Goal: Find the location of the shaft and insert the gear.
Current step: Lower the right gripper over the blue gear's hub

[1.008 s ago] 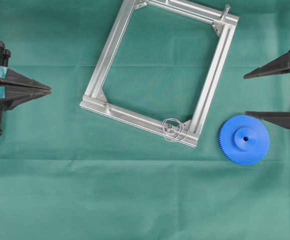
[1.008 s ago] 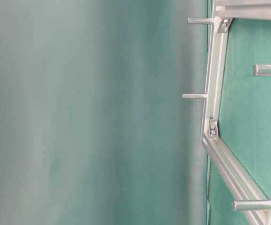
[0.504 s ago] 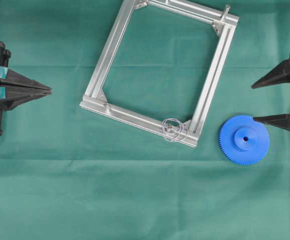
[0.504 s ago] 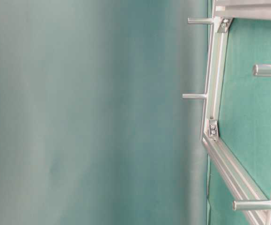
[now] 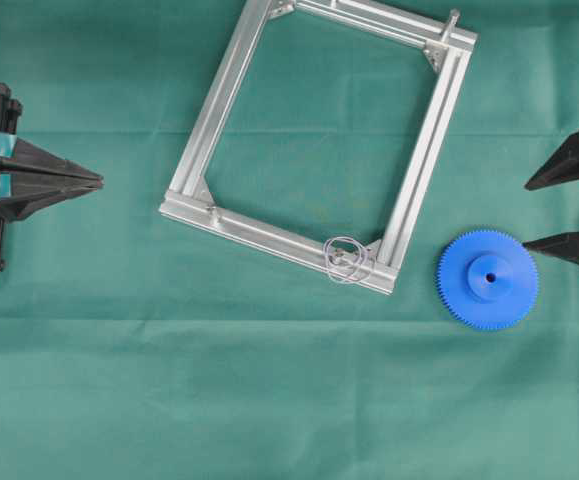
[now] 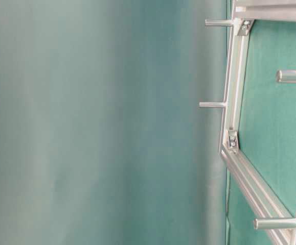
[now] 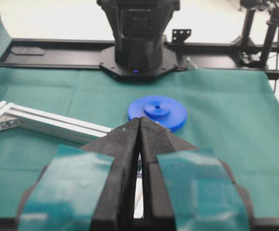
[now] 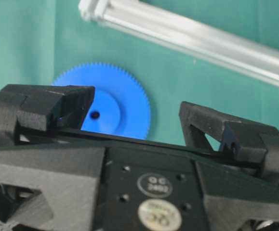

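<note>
Here the gear (image 5: 488,279) is lying flat on the green cloth (image 5: 269,400), hub up, at about four o'clock in the overhead view, just beside the lower right corner of the aluminium frame (image 5: 424,150). The shaft (image 5: 341,258), ringed by thin wire loops, is standing at that same corner of the frame, at nine o'clock from the gear. The right gripper (image 5: 539,214) is hanging at three o'clock with its jaws spread wide, grasping nothing, its lower finger close to the gear's rim. The left gripper (image 5: 97,182) is sitting at nine o'clock, clenched on nothing, well apart from the frame
</note>
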You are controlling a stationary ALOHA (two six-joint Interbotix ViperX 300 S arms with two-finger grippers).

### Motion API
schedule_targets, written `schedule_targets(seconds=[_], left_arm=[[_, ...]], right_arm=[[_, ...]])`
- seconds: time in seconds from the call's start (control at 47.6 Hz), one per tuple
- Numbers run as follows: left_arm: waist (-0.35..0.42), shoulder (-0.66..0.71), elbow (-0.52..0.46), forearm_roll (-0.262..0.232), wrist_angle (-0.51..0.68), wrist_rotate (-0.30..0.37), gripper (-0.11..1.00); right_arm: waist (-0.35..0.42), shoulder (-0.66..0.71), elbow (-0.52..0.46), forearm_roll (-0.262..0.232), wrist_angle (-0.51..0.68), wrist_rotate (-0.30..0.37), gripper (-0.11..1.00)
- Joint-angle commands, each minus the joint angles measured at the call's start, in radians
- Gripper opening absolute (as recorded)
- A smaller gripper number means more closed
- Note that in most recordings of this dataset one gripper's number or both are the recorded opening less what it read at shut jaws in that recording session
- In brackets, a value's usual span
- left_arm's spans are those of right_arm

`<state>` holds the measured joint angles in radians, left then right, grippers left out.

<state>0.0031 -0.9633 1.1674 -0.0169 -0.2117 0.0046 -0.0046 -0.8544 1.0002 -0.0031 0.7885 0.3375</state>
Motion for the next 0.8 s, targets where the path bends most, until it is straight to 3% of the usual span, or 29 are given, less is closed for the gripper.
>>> schedule_targets(seconds=[0.0, 0.294, 0.777], left_arm=[[0.006, 0.009, -0.023, 0.0, -0.003, -0.002, 0.01], [0.023, 0.009, -0.023, -0.002, 0.002, -0.002, 0.01], [0.023, 0.009, -0.023, -0.002, 0.018, -0.005, 0.01]], right_arm=[[0.003, 0.014, -0.026, 0.005, 0.023, 0.002, 0.91], [0.035, 0.055, -0.026, 0.023, 0.029, 0.003, 0.91], [0.089, 0.206, -0.02, 0.032, -0.055, 0.02, 0.91]])
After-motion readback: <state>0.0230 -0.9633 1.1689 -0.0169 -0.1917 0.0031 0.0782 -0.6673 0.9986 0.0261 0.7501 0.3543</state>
